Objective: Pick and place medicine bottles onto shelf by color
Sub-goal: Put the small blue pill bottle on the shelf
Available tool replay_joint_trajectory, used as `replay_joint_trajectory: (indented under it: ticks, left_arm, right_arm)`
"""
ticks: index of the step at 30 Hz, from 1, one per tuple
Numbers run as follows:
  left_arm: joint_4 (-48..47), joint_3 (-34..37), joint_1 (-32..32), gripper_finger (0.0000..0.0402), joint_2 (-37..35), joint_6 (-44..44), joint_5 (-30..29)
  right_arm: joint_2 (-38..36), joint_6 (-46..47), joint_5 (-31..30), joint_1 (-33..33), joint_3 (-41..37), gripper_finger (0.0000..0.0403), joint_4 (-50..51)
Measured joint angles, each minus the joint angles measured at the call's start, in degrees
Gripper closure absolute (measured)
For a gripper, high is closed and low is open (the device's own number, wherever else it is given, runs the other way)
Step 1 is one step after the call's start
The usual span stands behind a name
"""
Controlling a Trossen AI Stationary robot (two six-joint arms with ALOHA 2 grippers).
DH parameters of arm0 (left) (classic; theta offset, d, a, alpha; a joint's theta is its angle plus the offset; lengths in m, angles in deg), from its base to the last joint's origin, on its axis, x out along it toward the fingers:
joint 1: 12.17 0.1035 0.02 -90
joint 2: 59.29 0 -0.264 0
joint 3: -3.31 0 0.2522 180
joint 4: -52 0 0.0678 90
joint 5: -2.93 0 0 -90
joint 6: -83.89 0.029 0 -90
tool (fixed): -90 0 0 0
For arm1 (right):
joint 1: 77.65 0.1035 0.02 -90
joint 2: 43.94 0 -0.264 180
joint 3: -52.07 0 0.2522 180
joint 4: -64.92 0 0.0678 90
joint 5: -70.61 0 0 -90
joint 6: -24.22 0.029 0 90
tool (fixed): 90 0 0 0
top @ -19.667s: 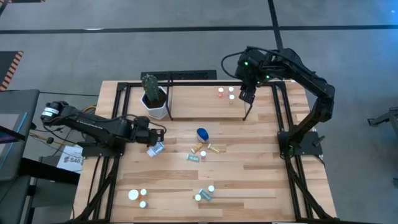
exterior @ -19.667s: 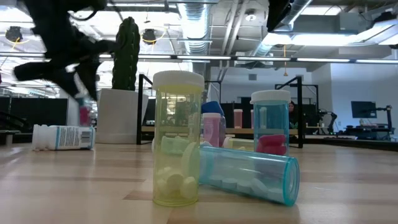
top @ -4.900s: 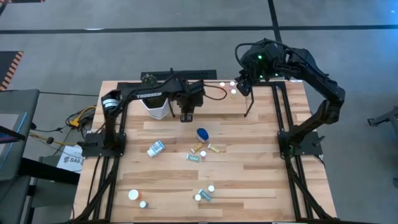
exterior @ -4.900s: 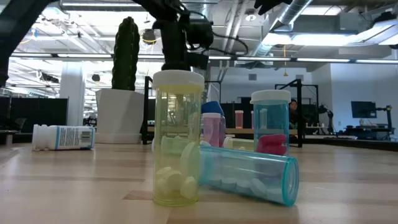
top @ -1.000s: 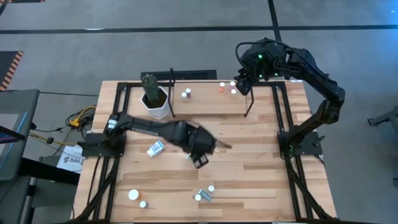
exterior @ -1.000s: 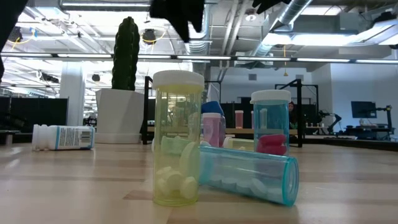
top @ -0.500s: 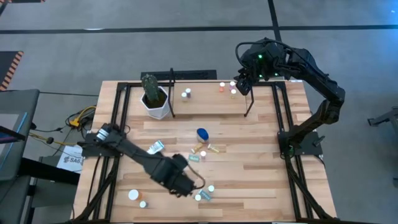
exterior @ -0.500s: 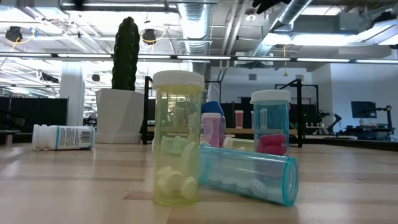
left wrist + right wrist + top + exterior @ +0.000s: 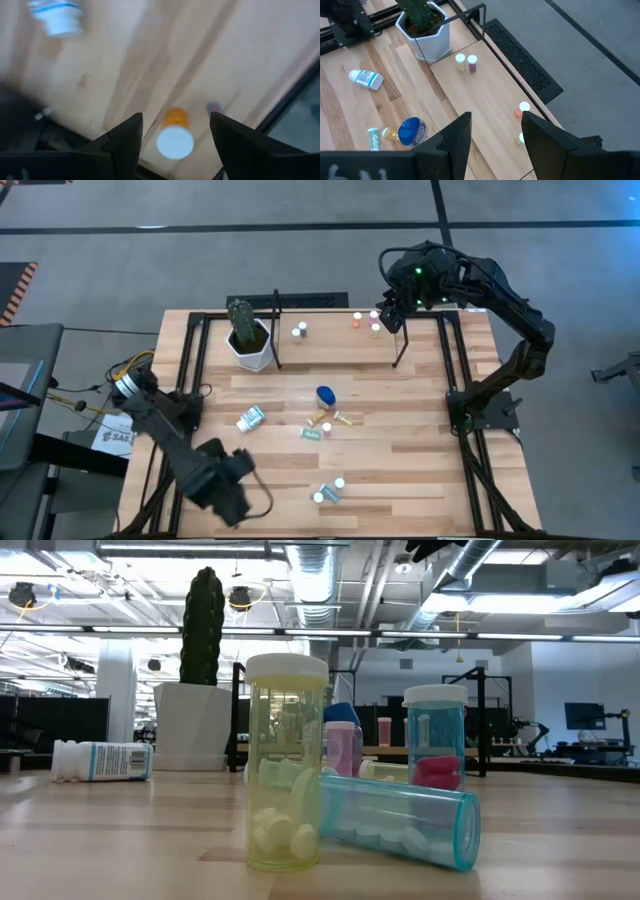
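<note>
Pointing down over the table's near left corner, my left gripper (image 9: pixel 232 498) is open and hides the bottles under it in the high view. In the left wrist view an upright amber bottle with a white cap (image 9: pixel 175 136) stands on the table below the gap between its fingers, untouched. Above the shelf's (image 9: pixel 330 348) far right end my right gripper (image 9: pixel 392 316) hangs open with nothing in it. Small bottles stand on the shelf: two toward the left and three (image 9: pixel 368 323) at the right. Loose bottles lie mid-table around a blue one (image 9: pixel 325 395).
A white pot with a cactus (image 9: pixel 248 340) stands at the shelf's left end. A white labelled bottle (image 9: pixel 250 418) lies left of the middle. A yellow bottle (image 9: pixel 287 770) and teal ones (image 9: pixel 400 822) sit near the near edge. Black rails (image 9: pixel 470 450) run along both table sides.
My left gripper has swung from the middle of the table, by the loose bottles, toward the near left corner and risen a little. It now stands over the amber bottle there. Two small bottles have been added toward the shelf's left.
</note>
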Motion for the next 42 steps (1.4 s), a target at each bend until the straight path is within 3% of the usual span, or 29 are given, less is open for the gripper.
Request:
replay_joint_trajectory:
  ticks: [7, 22, 28, 42]
  left_arm:
    - [11.27, 10.45, -7.42, 0.0181, -2.37, 6.84, -2.67]
    - [23.18, 12.15, -14.27, 0.0181, -2.15, 13.61, -13.05]
    - [30.15, 16.72, -15.1, 0.0181, -2.06, 13.83, -13.17]
    - [32.53, 19.43, -14.88, 0.0181, -2.0, 12.21, -12.68]
  right_arm:
    - [-0.02, 0.0, 0.0, 0.0, 0.0, 0.0207, 0.0]
    - [-0.01, 0.0, 0.0, 0.01, 0.0, 0.0207, 0.01]
    - [-0.01, 0.0, 0.0, 0.02, 0.0, 0.0207, 0.0]
    - [-0.02, 0.0, 0.0, 0.01, 0.0, 0.0207, 0.0]
